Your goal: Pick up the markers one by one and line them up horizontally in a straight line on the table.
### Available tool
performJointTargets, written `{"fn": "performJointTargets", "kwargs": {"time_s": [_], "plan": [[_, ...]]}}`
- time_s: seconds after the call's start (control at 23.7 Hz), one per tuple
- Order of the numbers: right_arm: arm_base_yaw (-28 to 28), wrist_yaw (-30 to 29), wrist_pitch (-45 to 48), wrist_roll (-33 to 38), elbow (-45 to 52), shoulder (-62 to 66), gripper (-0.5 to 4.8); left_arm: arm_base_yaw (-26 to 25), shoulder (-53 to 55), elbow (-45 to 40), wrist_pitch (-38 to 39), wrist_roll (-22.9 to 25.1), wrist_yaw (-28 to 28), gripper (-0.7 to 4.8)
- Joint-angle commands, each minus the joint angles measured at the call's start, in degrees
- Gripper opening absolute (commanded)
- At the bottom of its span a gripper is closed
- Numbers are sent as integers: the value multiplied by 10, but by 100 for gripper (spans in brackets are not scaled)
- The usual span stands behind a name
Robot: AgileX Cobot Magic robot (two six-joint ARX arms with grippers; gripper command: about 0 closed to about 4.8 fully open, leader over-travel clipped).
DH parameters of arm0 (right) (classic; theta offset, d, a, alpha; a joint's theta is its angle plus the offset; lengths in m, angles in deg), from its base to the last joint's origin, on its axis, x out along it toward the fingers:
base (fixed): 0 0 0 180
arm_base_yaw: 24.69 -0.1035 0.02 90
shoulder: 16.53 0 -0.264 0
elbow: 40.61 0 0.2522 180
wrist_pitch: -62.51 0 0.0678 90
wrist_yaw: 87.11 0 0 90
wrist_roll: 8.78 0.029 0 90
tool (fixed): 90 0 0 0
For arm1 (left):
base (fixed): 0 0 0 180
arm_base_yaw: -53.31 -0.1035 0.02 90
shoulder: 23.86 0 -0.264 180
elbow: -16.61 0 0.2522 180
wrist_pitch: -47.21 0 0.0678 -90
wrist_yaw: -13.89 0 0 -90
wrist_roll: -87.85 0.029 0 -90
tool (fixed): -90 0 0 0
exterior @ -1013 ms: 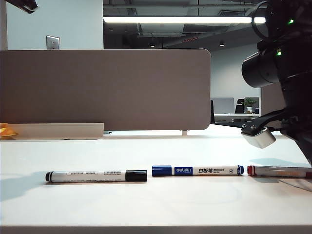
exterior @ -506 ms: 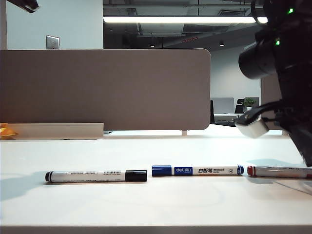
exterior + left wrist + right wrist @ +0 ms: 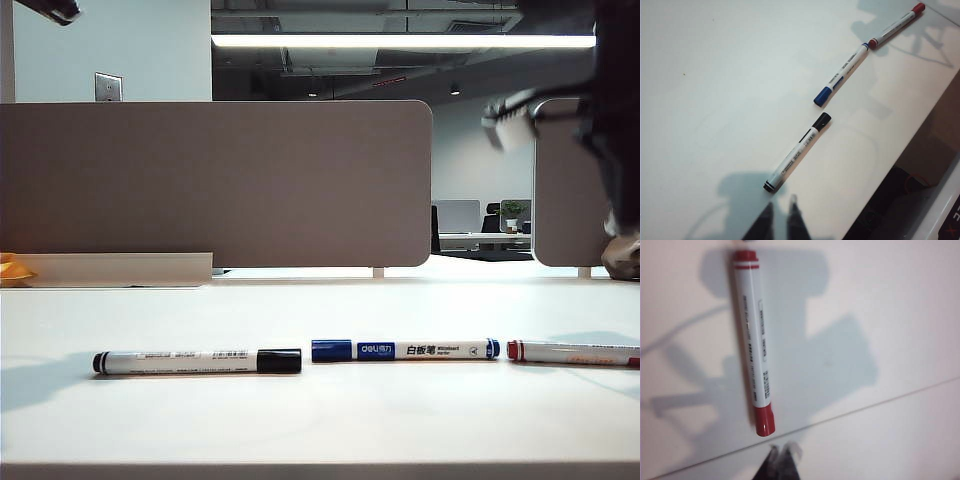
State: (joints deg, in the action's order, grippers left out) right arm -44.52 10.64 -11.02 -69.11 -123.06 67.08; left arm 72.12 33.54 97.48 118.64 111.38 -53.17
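A: Markers lie end to end on the tabletop point(image 3: 300, 420): black-capped marker point(image 3: 197, 361), blue-capped marker point(image 3: 405, 350), red-capped marker point(image 3: 754, 342).

B: I've just lifted the right pincer point(image 3: 781, 456) off the red one; it's closed and empty. Left pincer point(image 3: 780, 220) hovers nearly closed, holding nothing. Row looks finished.

In the exterior view the red-capped marker point(image 3: 572, 352) is cut off by the right edge, so its cap end is not fully visible there. The right arm point(image 3: 610, 130) appears only as a dark, motion-blurred mass at the upper right, and its end effector cannot be made out in that view. In the wrist views only the fingertips of the left end effector point(image 3: 781, 220) and the right end effector point(image 3: 782, 455) show, cropped by the frame edge. Label print on the black-capped marker point(image 3: 197, 361) is too small to read.
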Motion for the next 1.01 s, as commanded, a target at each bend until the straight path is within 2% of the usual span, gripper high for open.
{"fn": "performJointTargets", "kwargs": {"time_s": [0.04,0.21,0.38,0.55,0.63,0.8,0.93,1.01], "plan": [[-1,-30,34,43,-1,-59,-3,0,-2,2,-8,-5,5,-6],[-1,-87,97,155,-1,-134,-3,0,-5,2,-39,-58,5,-6],[-1,-181,150,236,0,-204,-3,0,-29,2,-84,-70,10,-6],[-1,-266,223,315,0,-266,-3,0,-75,1,-154,-104,14,-6],[-1,-283,253,348,0,-291,-3,0,-103,1,-186,-114,10,-6],[-1,-300,318,404,12,-346,-3,0,-191,-7,-247,-121,-62,-6],[-1,-307,377,445,45,-376,-3,0,-252,-36,-267,-145,-105,-6],[-1,-309,415,445,74,-399,-3,0,-291,-60,-272,-146,-124,-6]]}}
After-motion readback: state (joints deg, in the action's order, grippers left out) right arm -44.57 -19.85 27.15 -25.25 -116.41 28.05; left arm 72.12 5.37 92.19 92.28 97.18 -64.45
